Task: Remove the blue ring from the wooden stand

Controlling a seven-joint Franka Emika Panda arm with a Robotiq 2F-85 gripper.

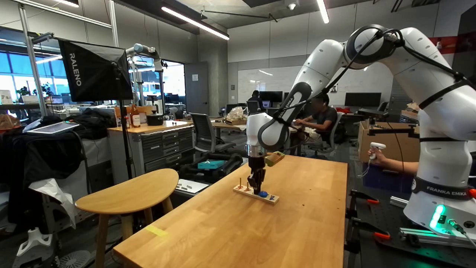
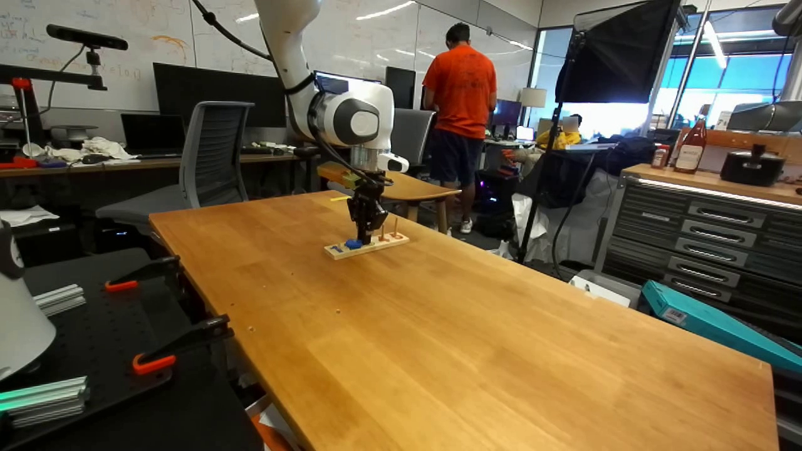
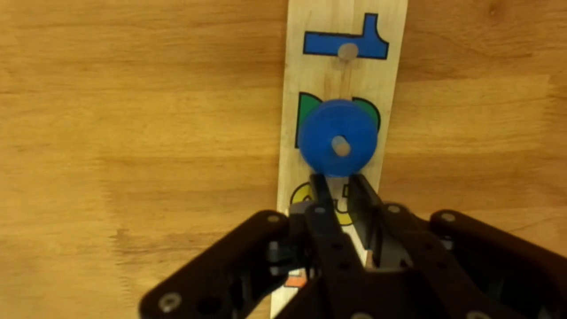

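"FRANKA EMIKA" can be read on the arm base (image 1: 442, 191), "RALENO" on the softbox (image 1: 96, 70), blue "1" (image 3: 321, 43) on the wooden stand (image 3: 376, 82). Arm (image 1: 321, 59) is bent over the table (image 1: 297, 230), gripper (image 3: 337, 179) pointed down, fingertips (image 3: 320, 188) slightly parted, nothing seen held. Blue ring (image 3: 339, 117) is seated on the peg (image 3: 341, 146) beside the "1"; fingertip contact can't be told. Yellow numeral (image 3: 301, 193) is partly hidden.

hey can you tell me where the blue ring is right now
In the wrist view, the blue ring sits right of centre around a peg on the wooden stand, between the printed blue 1 and the pincer.
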